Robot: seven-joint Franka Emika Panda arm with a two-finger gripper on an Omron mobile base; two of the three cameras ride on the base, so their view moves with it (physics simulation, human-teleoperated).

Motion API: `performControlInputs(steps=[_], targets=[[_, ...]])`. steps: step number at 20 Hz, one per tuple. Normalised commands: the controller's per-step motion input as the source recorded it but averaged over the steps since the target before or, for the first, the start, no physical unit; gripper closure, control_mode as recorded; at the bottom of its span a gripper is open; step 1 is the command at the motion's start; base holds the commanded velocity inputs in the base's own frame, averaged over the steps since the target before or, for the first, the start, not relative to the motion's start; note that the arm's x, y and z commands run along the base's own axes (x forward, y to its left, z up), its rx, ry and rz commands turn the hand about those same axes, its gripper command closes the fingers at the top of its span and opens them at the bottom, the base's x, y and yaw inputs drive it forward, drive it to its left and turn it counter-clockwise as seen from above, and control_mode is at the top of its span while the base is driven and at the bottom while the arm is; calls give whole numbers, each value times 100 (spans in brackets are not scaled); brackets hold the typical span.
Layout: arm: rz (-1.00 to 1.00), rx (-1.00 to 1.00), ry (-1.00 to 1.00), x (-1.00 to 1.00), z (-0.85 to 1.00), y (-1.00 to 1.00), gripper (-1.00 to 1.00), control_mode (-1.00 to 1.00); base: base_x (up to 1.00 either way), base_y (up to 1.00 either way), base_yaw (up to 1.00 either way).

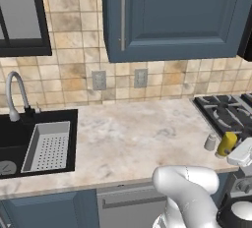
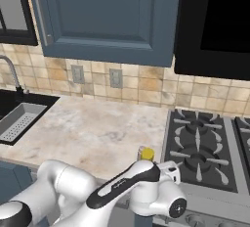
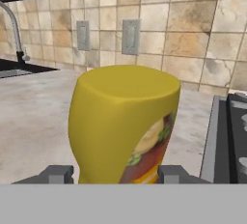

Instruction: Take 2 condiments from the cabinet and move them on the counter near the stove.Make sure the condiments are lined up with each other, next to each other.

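Beige marbled counter (image 1: 128, 138) over dark blue base cabinets, tan tiled wall behind. Gripper (image 3: 116, 174) at the counter's front right edge, jaws open around the bottle (image 3: 123, 121), one dark fingertip on each side of its base in the hand view. Yellow, with a red-orange label, standing upright on the counter just left of the stove (image 2: 205, 147). Short grey-white shaker (image 1: 210, 142) upright right beside the bottle on its left in the left base view, the pair roughly side by side along the stove's edge; touching or not, cannot tell. Black gas grates on the stove, well clear of both. Two outlets (image 1: 99, 80) on the tiles above the counter's middle. Blue wall cabinet (image 1: 172, 15) with a long steel handle overhead, door closed. Black sink (image 1: 29, 141) with a grey perforated tray inside and a curved tap (image 1: 15, 92) far left, well apart from the condiments.
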Motion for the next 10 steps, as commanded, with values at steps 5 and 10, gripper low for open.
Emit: performControlInputs(steps=[5,10], targets=[[0,0,0,12,-13,-11,100,-100,0,0,0],[0,0,0,14,-9,-7,100,-100,0,0,0]])
